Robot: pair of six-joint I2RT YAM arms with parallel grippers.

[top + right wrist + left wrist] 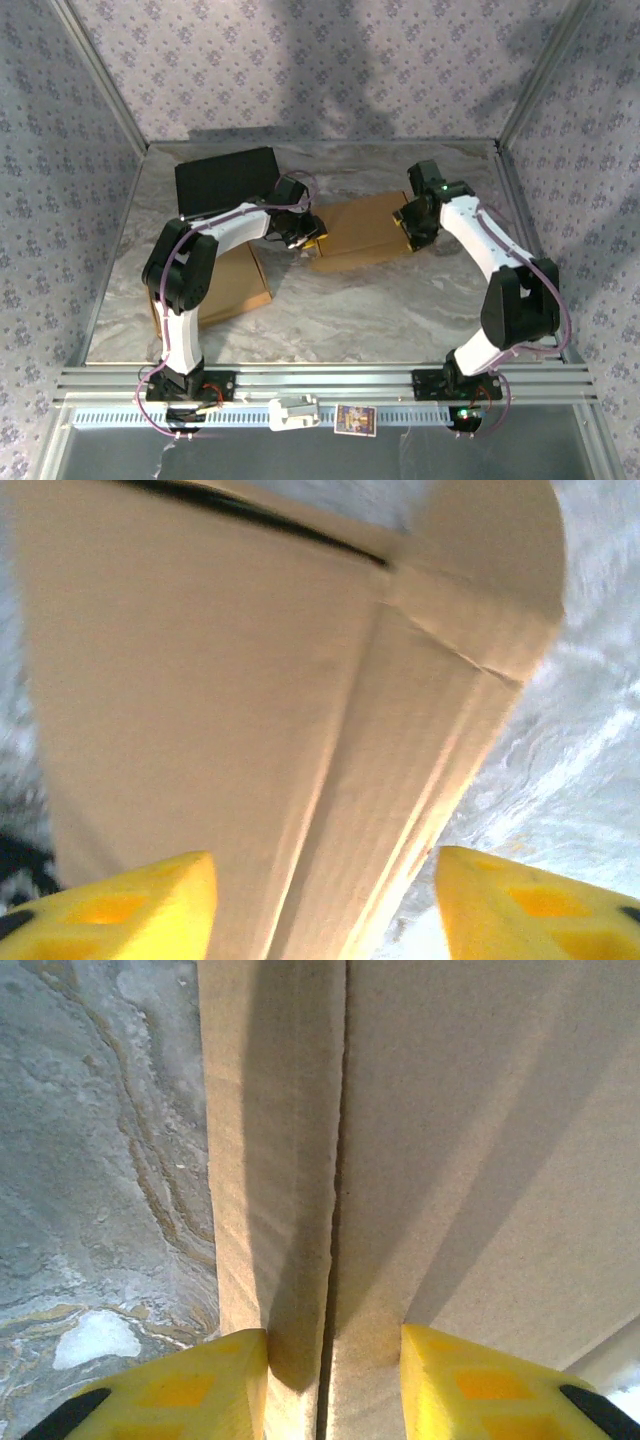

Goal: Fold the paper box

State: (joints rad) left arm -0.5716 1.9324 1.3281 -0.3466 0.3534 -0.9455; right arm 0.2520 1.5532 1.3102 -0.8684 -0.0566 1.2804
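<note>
Two claws at the paper box [365, 235] mid-worktop [400, 310], left claw [333, 1350] half-closed astride a seam, grip impossible to tell, right claw [325, 875] wide open.

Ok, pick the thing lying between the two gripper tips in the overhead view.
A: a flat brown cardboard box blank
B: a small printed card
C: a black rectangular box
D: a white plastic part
A: the flat brown cardboard box blank lies on the marbled table with the left gripper at its left edge and the right gripper at its right edge.
</note>
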